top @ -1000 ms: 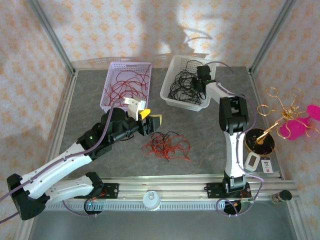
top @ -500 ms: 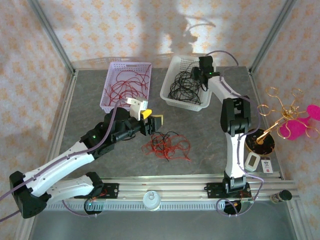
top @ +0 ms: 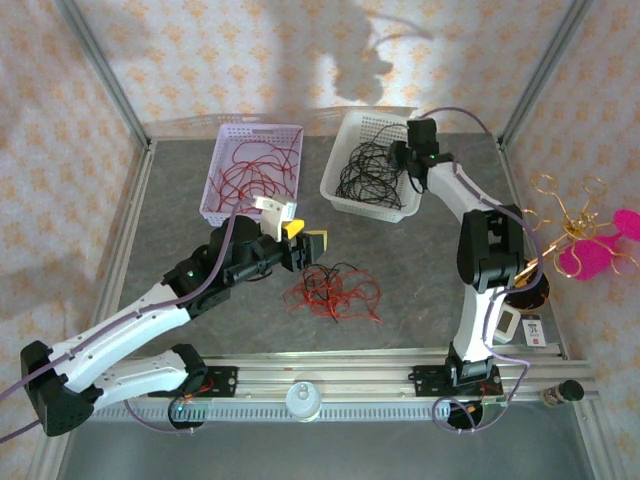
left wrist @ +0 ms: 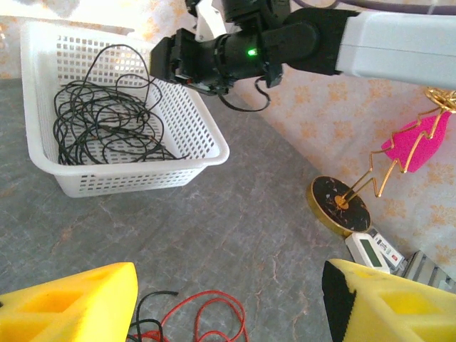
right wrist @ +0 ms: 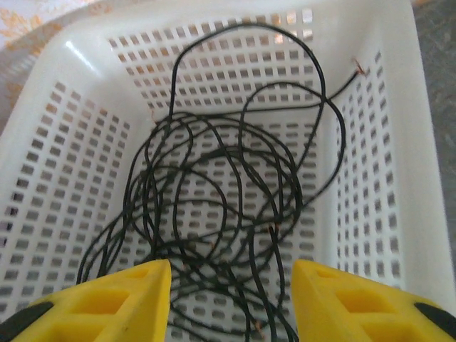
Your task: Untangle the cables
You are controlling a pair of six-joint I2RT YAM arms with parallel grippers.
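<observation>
Top external shows thin red and black cables, looped and tangled.

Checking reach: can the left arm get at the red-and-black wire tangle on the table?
Probably yes: the left claw stands open beside the wire tangle, nothing lies over it, and the right claw is off at the white basket.

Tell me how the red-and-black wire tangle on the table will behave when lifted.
Probably floppy: the tangle lies in loose curls, so it should droop. Likely very light, the strands being thin. Interlaced red and black loops will probably rise together.
</observation>
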